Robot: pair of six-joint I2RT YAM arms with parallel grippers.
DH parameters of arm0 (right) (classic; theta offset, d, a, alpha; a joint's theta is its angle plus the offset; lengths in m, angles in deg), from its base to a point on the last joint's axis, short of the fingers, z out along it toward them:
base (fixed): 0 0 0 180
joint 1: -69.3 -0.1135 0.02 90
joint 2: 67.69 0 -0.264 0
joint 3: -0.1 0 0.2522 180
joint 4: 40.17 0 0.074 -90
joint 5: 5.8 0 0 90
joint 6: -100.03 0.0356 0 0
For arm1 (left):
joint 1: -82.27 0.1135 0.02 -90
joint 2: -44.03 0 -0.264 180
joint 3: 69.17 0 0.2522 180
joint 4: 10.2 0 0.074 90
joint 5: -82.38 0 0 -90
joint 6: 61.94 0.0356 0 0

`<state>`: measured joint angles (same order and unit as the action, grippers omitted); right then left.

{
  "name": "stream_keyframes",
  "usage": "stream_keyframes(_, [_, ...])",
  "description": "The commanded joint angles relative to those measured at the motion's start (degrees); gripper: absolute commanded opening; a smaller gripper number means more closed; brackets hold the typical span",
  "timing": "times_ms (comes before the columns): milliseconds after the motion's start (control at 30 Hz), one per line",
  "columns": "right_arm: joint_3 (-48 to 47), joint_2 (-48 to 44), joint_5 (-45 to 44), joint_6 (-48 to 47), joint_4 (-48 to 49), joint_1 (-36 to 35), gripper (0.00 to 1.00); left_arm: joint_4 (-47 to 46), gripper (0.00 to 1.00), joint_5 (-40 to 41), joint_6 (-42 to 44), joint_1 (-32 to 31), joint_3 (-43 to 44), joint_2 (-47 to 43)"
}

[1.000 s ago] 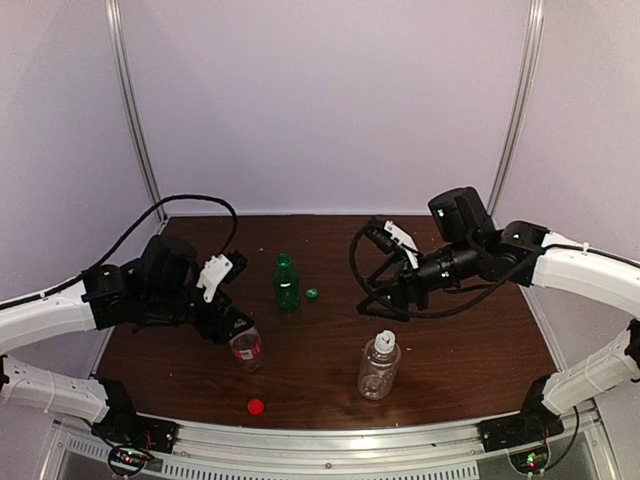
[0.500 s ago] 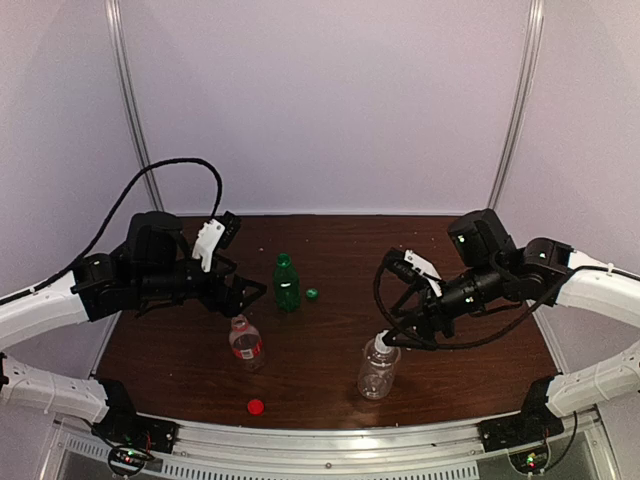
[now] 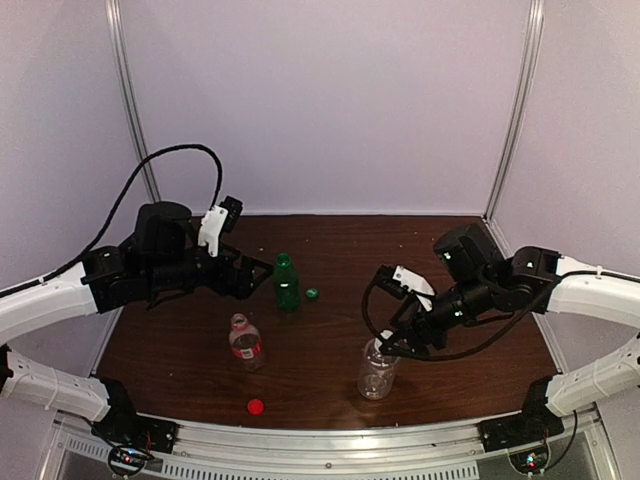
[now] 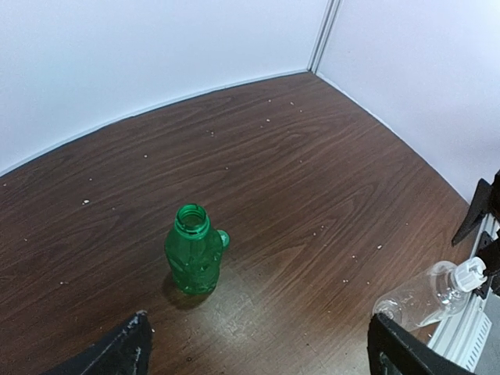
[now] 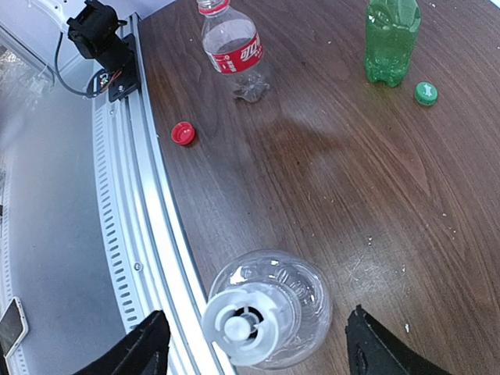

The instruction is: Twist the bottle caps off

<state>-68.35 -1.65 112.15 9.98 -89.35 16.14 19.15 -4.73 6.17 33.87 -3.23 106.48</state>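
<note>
Listing the white-grey plastic screw cap (image 5: 238, 324), the only one on its large clear ribbed bottle (image 3: 378, 372) by the worktop's (image 3: 450, 300) near edge, we record the right gripper (image 5: 262, 348) open astride it, seemingly to grip and twist, the left gripper (image 4: 262, 355) wide, empty.

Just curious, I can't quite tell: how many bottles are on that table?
3: a green bottle toward the back, a red-labelled bottle nearer the front left, and a larger clear bottle front right. None seems hidden.
</note>
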Motion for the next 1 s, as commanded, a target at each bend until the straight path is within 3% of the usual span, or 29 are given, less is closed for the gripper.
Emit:
stream_keyframes(0, [-0.01, 1.54, -4.34, -0.12, 0.71, -1.68, 0.76, -2.57, 0.98, 3.41, -1.69, 0.61, 1.38, 0.36])
stream_keyframes(600, [-0.34, 2.69, -5.0, 0.05, 3.83, -2.99, 0.32, -4.65, 0.98, -0.38, 1.23, 0.77, 1.72, 1.62])
stream_keyframes(967, [-9.99, 2.87, -6.7, -2.27, 1.4, -2.12, 0.2, -11.77, 0.98, -14.46, 3.1, 0.79, 3.44, 3.83])
